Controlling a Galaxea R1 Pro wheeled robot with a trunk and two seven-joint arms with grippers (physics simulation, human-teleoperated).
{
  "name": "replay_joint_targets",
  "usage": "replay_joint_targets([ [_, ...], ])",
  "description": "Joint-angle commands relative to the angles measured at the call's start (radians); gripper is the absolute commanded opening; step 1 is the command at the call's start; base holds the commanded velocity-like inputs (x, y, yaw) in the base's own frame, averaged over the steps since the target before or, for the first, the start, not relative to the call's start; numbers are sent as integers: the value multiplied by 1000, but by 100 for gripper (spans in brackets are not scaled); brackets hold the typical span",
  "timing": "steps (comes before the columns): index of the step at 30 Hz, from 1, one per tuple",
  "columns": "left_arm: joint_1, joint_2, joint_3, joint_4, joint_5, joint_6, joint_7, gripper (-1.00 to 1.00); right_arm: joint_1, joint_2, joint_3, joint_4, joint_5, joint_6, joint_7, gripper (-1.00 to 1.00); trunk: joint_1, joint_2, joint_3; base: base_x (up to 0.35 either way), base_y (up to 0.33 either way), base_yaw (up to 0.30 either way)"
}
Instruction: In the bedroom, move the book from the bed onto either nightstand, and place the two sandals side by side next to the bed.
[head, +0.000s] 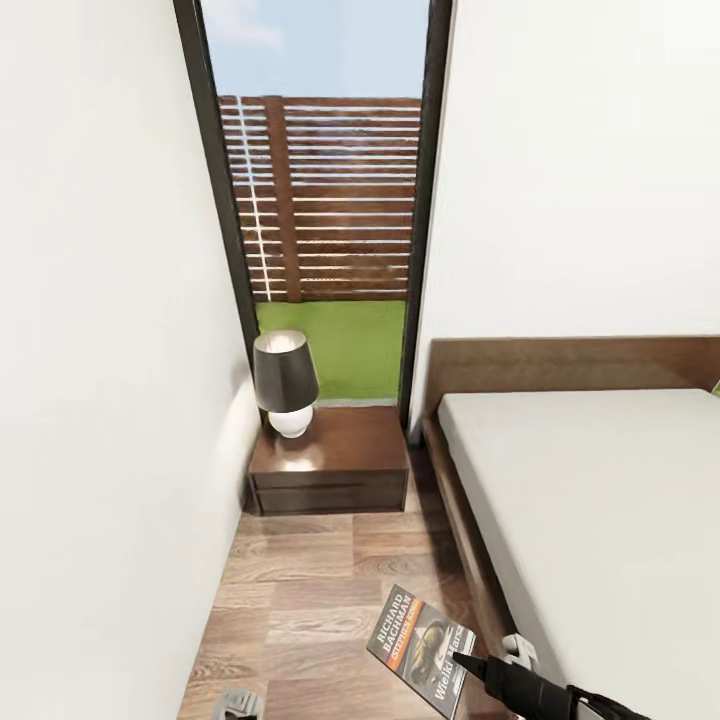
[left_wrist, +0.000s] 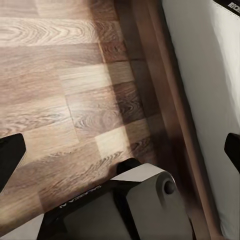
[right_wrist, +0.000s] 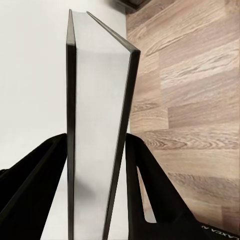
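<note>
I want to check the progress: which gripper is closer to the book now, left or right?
Right. The right gripper holds the book, its fingers clamped on both covers, above the floor beside the bed. The left gripper hangs open over the floor, apart from the book.

Wood-plank floor (head: 300, 590) runs in a narrow strip between the white wall and the bed (head: 600, 520). Bed frame stands on the floor along the strip's right edge; its pale mattress top is bare where visible. Nightstand (head: 330, 465) sits on the floor at the strip's far end, below the window, just beside the bed's head corner. A lamp (head: 286, 385) stands on the nightstand top, toward its back left corner.
</note>
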Motion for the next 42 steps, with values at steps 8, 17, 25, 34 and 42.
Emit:
replay_joint_targets([
  [8,-1,0,7,1,-11,-7,-2,100,-2,0,3,3,-10,7,5,-100,1,-1,-2,314,0,0],
  [17,-1,0,7,1,-11,-7,-2,100,-2,0,3,3,-10,7,5,-100,1,-1,-2,314,0,0],
  [25,-1,0,7,1,-11,-7,-2,100,-2,0,3,3,-10,7,6,-100,1,-1,-2,314,0,0],
  [34,-1,0,7,1,-11,-7,-2,100,-2,0,3,3,-10,6,7,-100,1,-1,-2,314,0,0],
  [42,-1,0,7,1,-11,-7,-2,100,-2,0,3,3,-10,6,7,-100,1,-1,-2,314,0,0],
])
